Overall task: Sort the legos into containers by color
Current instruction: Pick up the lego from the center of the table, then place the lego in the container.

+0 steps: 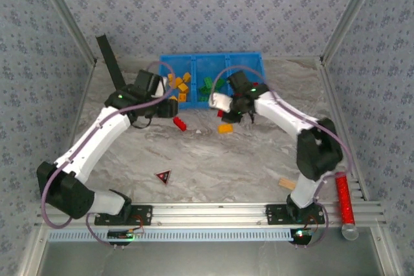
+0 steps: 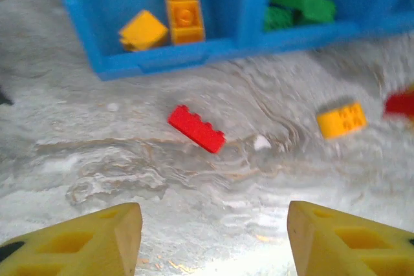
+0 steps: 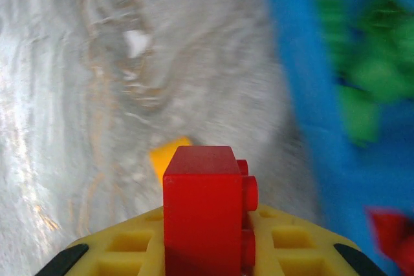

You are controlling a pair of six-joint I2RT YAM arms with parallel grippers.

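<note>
Two bricks lie out on the desk (image 1: 259, 159) in the top view, a loose red brick (image 1: 179, 123) and an orange brick (image 1: 225, 128), both just in front of the blue bin (image 1: 253, 60) at the far side. The legos (image 1: 181, 83) in the bin sit orange in the left compartment and green in the middle one. My left tool (image 1: 167, 106) hangs beside the loose red brick, and my right tool (image 1: 223, 111) is over the orange brick at the bin's near wall. A dark triangle (image 1: 163, 176) and a tan block (image 1: 286, 184) lie near the arm bases, well apart from the bricks. From the left wrist I see both yellow fingers spread wide with bare desk between them, released and grasping nothing. The loose red brick lies beyond them, between the fingers and the bin wall, and the orange brick lies off to the right. From the right wrist the fingers are clenched on a held red brick (image 3: 207, 214), studs facing right. The orange brick peeks out behind it, and the bin with blurred green legos runs along the right.
</note>
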